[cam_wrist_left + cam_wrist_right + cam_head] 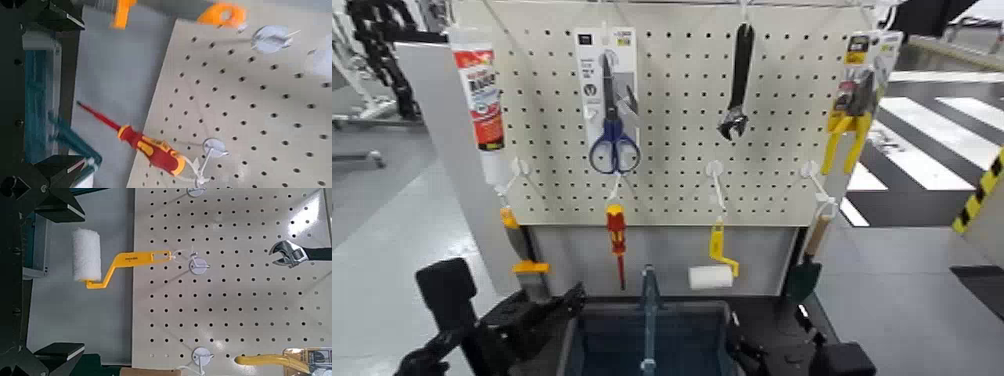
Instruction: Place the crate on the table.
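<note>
The crate (612, 342) is a dark blue-grey bin at the bottom centre of the head view, with its slim blue handle (649, 305) standing upright in the middle. My left gripper (557, 312) is at its left end and my right gripper (742, 350) at its right end. In the left wrist view my left gripper (74, 92) has its fingers (56, 16) spread wide along the crate's rim (39, 86). In the right wrist view my right gripper (74, 280) is spread the same way at the rim (35, 262). The black table (782, 328) shows beside the crate's right end.
Close behind the crate stands a beige pegboard (672, 190) hung with a sealant tube (482, 95), scissors (613, 115), a wrench (737, 85), yellow pliers (852, 115), a red screwdriver (617, 235) and a paint roller (712, 272). Grey floor lies on both sides.
</note>
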You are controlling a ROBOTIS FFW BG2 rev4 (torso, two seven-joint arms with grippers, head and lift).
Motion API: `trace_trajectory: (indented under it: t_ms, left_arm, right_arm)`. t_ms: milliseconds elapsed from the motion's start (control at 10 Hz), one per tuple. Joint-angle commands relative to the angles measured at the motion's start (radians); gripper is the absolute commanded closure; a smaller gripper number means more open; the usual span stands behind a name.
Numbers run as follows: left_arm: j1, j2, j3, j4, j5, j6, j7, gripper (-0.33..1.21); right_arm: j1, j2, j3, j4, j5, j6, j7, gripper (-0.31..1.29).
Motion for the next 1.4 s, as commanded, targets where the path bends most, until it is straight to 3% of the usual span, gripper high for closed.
trace_trajectory:
  t_ms: [100, 400, 600, 1000, 1400]
  left_arm:
    - [0.075, -0.042, 0.003, -0.017, -0.213, -0.144, -0.016, 0.11]
    - [0.15, -0.056, -0.023, 0.005, -0.386, -0.287, -0.005, 0.11]
    - [0.195, -0.058, -0.054, 0.052, -0.471, -0.451, 0.035, 0.11]
    - [0.232, -0.07, -0.074, 0.069, -0.54, -0.526, 0.054, 0.11]
    - [0.233, -0.064, -0.088, 0.08, -0.546, -0.554, 0.067, 0.11]
  right_arm:
    - [0.001, -0.001, -0.002, -0.003, 0.0, 0.0, 0.0, 0.14]
    - [0.005, 0.0, -0.003, -0.006, 0.0, 0.0, 0.0, 0.14]
    - [0.008, 0.002, -0.006, -0.008, 0.002, 0.0, 0.0, 0.14]
    - [0.012, 0.002, -0.009, -0.012, 0.003, -0.002, 0.002, 0.14]
    - [0.012, 0.002, -0.011, -0.011, 0.003, -0.002, 0.002, 0.14]
